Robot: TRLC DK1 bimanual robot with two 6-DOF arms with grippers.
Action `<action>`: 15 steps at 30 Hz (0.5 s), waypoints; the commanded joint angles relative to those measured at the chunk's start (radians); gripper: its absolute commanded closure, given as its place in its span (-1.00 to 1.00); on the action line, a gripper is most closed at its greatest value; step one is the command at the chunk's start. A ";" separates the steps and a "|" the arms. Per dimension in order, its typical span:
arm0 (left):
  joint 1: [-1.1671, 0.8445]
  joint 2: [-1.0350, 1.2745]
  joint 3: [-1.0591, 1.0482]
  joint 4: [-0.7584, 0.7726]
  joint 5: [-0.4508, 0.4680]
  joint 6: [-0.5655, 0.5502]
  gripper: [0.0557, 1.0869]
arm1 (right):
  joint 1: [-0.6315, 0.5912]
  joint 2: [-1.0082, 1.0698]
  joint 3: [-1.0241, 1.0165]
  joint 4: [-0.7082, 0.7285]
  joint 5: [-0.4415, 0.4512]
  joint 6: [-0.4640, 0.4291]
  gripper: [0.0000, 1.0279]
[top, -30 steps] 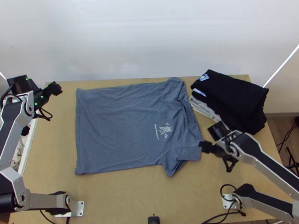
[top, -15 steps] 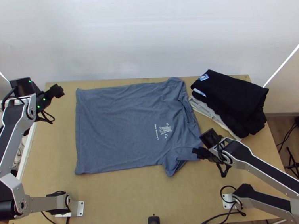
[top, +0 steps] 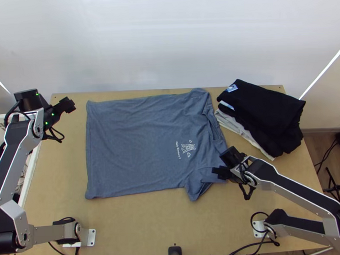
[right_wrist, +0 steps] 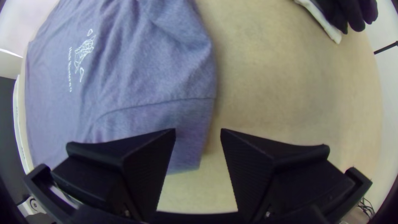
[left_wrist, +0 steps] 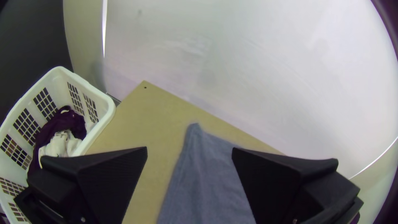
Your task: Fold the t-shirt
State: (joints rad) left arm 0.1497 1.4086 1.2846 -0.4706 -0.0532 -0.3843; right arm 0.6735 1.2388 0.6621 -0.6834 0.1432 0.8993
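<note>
A blue-grey t-shirt (top: pixel 143 142) lies spread on the table, hem to the left, collar to the right, its near sleeve bent at the shirt's lower right corner. My left gripper (top: pixel 69 105) hangs over the table's far left, beside the shirt's far hem corner; in the left wrist view my left gripper (left_wrist: pixel 188 153) is open, with the shirt (left_wrist: pixel 205 178) beyond its fingers. Over the near sleeve is my right gripper (top: pixel 220 172). In the right wrist view my right gripper (right_wrist: pixel 198 135) stands open above the sleeve (right_wrist: pixel 153 120), holding nothing.
A pile of black and light clothes (top: pixel 264 110) sits at the table's far right. In the left wrist view a white laundry basket (left_wrist: pixel 97 103) with dark and white cloth stands beside the table's edge. A white wall (top: pixel 166 42) rises behind the table.
My right gripper has moved left, from the sleeve's outer side to over it. My left gripper has shifted slightly right, towards the shirt's hem. The shirt has not moved.
</note>
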 commanded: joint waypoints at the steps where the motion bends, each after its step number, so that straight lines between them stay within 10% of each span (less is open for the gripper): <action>1: 0.010 -0.003 0.002 -0.002 0.000 0.012 -0.92 | -0.005 0.042 0.011 0.044 0.021 -0.008 -0.01; 15: 0.031 -0.008 -0.014 -0.005 0.001 0.038 -0.92 | -0.071 0.050 -0.010 0.085 0.062 -0.036 -0.01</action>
State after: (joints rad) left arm 0.1753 1.4010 1.2835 -0.4736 -0.0532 -0.3580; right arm 0.6231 1.2739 0.6609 -0.6353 0.1898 0.8673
